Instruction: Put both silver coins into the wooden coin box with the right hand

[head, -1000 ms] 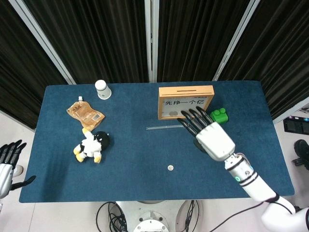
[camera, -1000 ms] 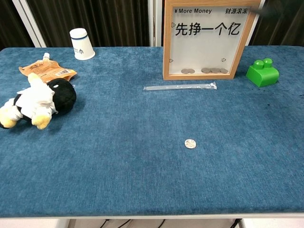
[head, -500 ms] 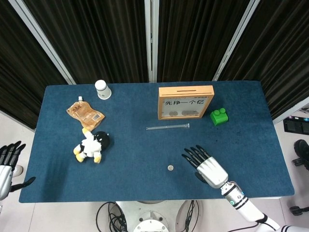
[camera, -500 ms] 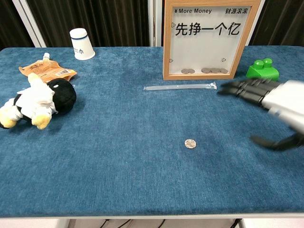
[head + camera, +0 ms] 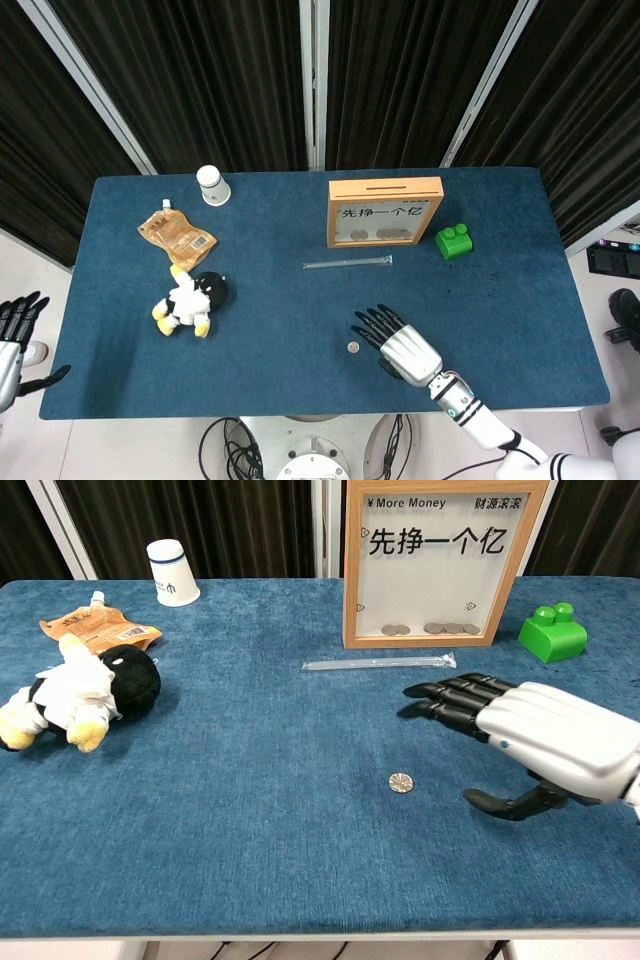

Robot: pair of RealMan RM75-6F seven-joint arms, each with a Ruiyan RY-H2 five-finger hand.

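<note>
One silver coin (image 5: 352, 347) (image 5: 401, 782) lies flat on the blue cloth near the table's front edge. The wooden coin box (image 5: 385, 211) (image 5: 433, 562) stands upright at the back, with several coins behind its clear front. My right hand (image 5: 400, 345) (image 5: 528, 737) hovers just right of the coin, palm down, fingers spread and holding nothing; its thumb reaches toward the coin without touching it. My left hand (image 5: 14, 335) hangs off the table's left edge, fingers apart, seen only in the head view.
A clear thin tube (image 5: 379, 663) lies in front of the box. A green block (image 5: 552, 632) sits right of the box. A plush toy (image 5: 78, 693), an orange pouch (image 5: 101, 631) and a white cup (image 5: 171, 572) occupy the left side.
My right hand has come down from beside the coin box to the front of the table and slid left, close to the coin. The left hand has stayed put.
</note>
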